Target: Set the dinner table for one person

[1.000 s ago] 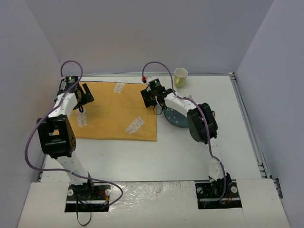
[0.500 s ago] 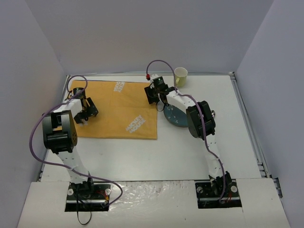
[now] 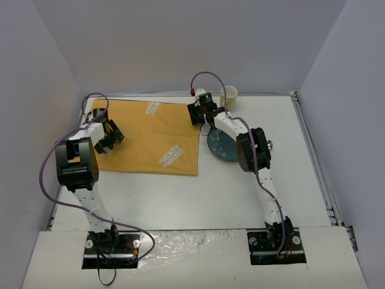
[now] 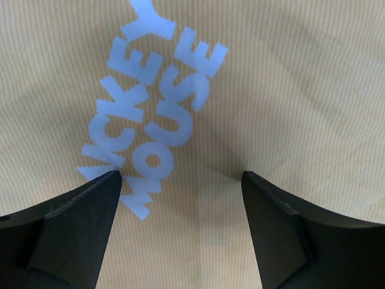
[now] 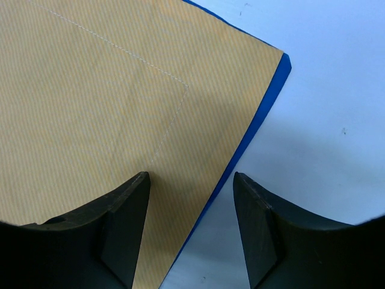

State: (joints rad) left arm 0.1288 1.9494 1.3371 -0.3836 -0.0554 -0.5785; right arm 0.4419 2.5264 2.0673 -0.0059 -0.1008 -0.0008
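The large flat white rectangular table [image 3: 180, 198] carries everything, its long axis running left to right. The orange-yellow printed cloth mat [image 3: 150, 141] lies toward its far left corner, likely as the setting's base. The left end effector [image 4: 180, 177] hangs wide open near the mat's left edge. The right end effector [image 5: 191, 177], jaws apart, straddles its far right corner, probably to square it.
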